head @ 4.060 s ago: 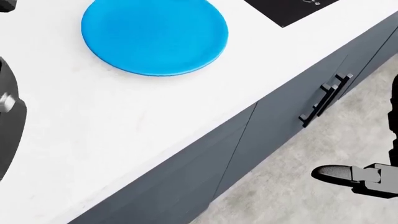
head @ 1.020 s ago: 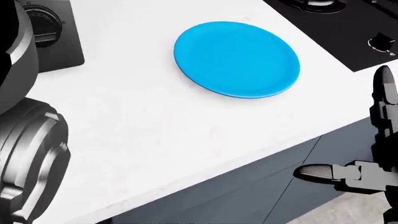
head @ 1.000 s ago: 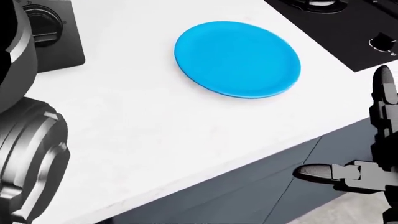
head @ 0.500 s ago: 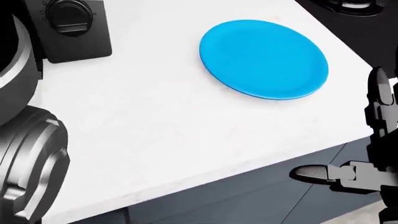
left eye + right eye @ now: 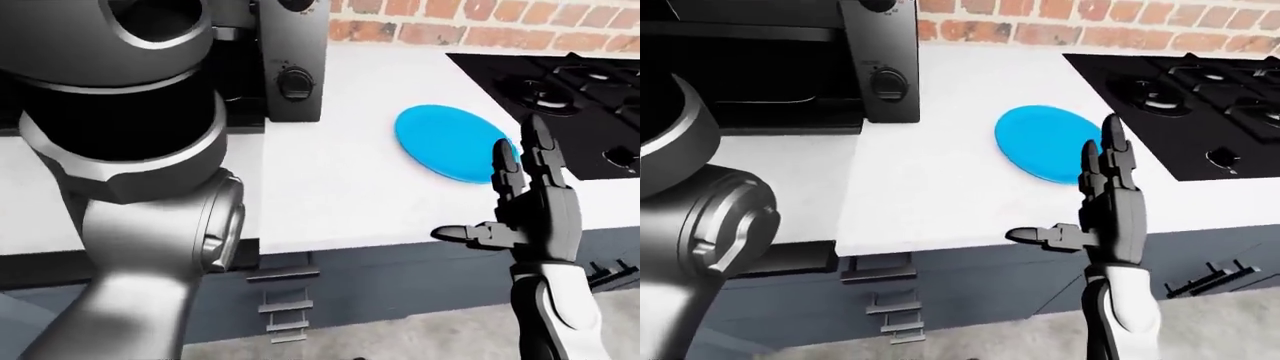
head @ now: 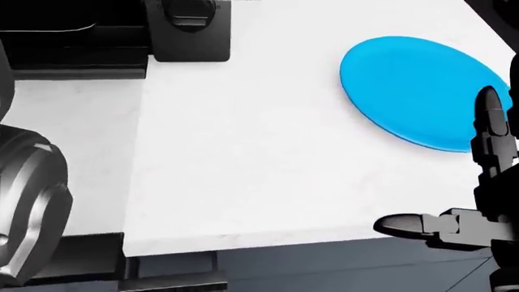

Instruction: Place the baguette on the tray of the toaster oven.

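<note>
1. Right now your right robot hand [image 5: 1095,202] stands upright at the lower right of the right-eye view, fingers [image 5: 1110,161] close together and pointing up, thumb stuck out to the left, gripping nothing.
2. Your left robot hand does not show in any view; only the big grey metal left arm [image 5: 150,225] fills the left side of the left-eye view, so you cannot tell that hand's state.
3. The round flat blue plate [image 5: 450,142] lies on the white marble tabletop [image 5: 330,180], right of centre, partly behind your raised fingers in the picture.
4. The black toaster oven [image 5: 790,67] sits at the upper left of the right-eye view, with a round dial [image 5: 888,81] on its right panel and its dark interior open to view.
5. The black gas stove [image 5: 1180,97] occupies the upper right, set into the tabletop below a red brick wall [image 5: 1090,26].
6. The baguette does not show in any view.
7. Dark grey cabinet fronts [image 5: 980,289] with black bar handles [image 5: 1205,277] run under the tabletop edge.
</note>
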Robot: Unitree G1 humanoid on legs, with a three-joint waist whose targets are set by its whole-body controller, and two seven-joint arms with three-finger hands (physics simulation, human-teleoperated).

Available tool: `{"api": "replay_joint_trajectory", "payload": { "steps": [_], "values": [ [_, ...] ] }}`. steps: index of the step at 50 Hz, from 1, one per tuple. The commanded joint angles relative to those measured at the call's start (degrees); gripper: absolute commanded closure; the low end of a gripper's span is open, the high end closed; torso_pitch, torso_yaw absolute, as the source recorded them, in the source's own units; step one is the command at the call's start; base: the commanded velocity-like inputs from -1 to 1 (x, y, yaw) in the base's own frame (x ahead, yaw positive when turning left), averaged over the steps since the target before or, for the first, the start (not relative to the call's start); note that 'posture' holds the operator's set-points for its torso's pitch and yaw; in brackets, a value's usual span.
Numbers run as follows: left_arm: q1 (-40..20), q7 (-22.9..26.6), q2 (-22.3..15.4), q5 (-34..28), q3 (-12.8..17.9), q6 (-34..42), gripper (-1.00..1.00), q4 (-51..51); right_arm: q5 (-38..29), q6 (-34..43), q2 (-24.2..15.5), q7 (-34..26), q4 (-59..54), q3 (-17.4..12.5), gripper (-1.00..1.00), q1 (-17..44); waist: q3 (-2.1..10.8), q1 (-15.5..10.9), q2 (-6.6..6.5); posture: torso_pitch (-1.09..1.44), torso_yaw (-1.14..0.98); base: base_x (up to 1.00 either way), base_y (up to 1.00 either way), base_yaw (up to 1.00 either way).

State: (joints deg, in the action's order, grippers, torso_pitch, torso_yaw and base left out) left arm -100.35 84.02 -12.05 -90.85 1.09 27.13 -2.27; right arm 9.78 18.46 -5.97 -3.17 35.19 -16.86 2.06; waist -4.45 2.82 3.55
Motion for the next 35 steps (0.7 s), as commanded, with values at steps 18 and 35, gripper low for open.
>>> {"api": "replay_joint_trajectory", "payload": {
  "steps": [18, 35],
  "values": [
    [-0.5, -2.7, -1.1, 1.7, 0.5, 0.5, 1.0, 1.7, -0.2, -2.3, -0.4, 0.0, 1.8, -0.5, -1.0, 0.4, 1.29, -3.2, -0.16, 0.0, 0.0, 0.0, 0.0, 0.0],
    [1.8, -4.2, -2.9, 3.3, 0.7, 0.3, 1.0, 1.6, 0.7, 3.4, -1.7, 1.1, 8.2, -1.7, -1.0, 2.2, 1.59, -3.4, -0.53, 0.0, 0.0, 0.0, 0.0, 0.0]
  ]
}}
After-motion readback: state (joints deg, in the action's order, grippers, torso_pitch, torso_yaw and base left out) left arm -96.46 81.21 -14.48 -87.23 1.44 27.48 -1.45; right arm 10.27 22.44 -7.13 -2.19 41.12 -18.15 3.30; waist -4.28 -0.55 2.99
